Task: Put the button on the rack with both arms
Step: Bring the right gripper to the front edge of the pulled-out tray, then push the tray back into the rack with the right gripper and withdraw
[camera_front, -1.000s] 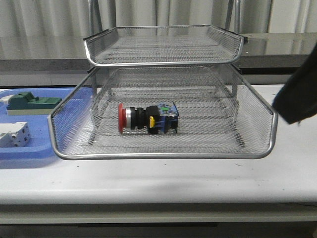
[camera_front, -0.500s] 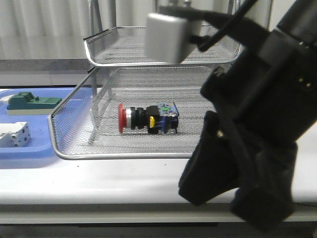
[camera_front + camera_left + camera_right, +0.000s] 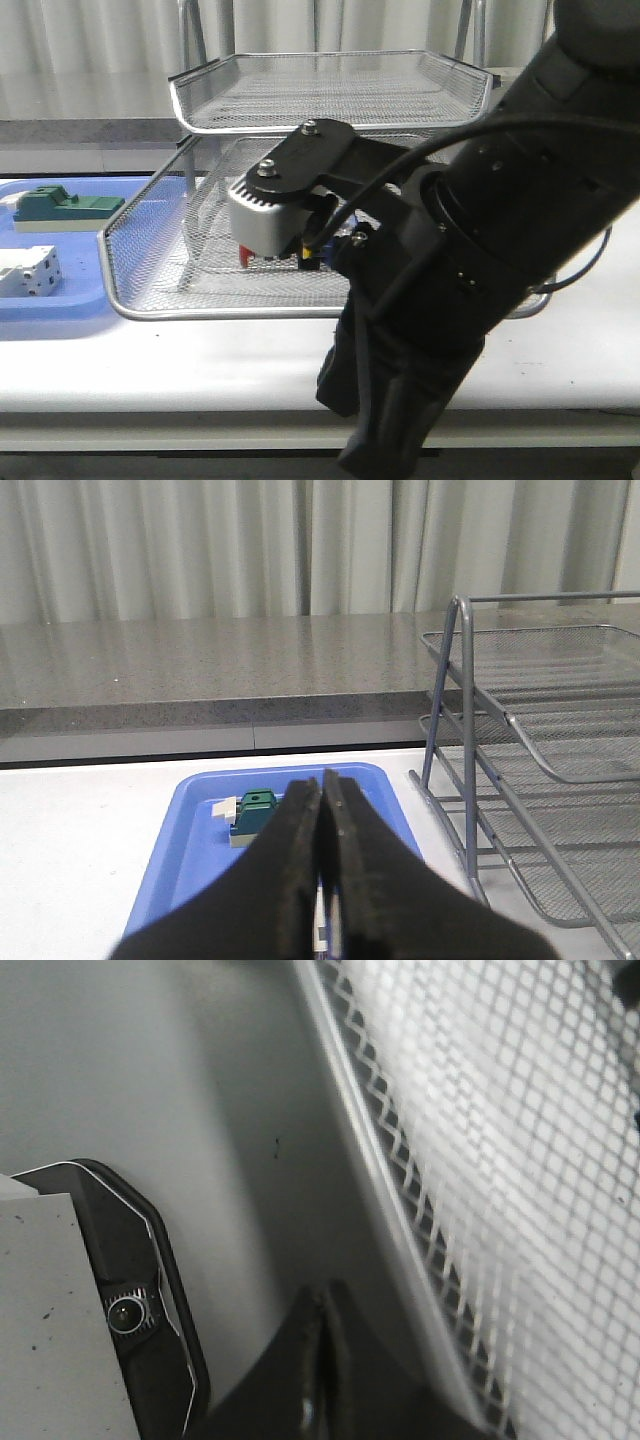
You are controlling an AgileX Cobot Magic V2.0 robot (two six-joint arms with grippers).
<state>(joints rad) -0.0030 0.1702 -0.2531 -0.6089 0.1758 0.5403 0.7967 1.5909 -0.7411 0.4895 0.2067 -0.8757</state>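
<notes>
With the red-headed push-button switch (image 3: 246, 254) lying on the lower tier of the silver wire-mesh rack (image 3: 330, 90), mostly hidden by my bulky black right arm (image 3: 470, 290), the pick-up is still to come; both my grippers (image 3: 321, 865) (image 3: 318, 1360) are pressed together and empty, so next I reach for the switch.

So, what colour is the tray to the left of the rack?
Blue tray, clearest in the left wrist view.

blue tray (image 3: 60, 305) | green block (image 3: 62, 207) | white block (image 3: 28, 273) | grey counter (image 3: 200, 670)
</notes>
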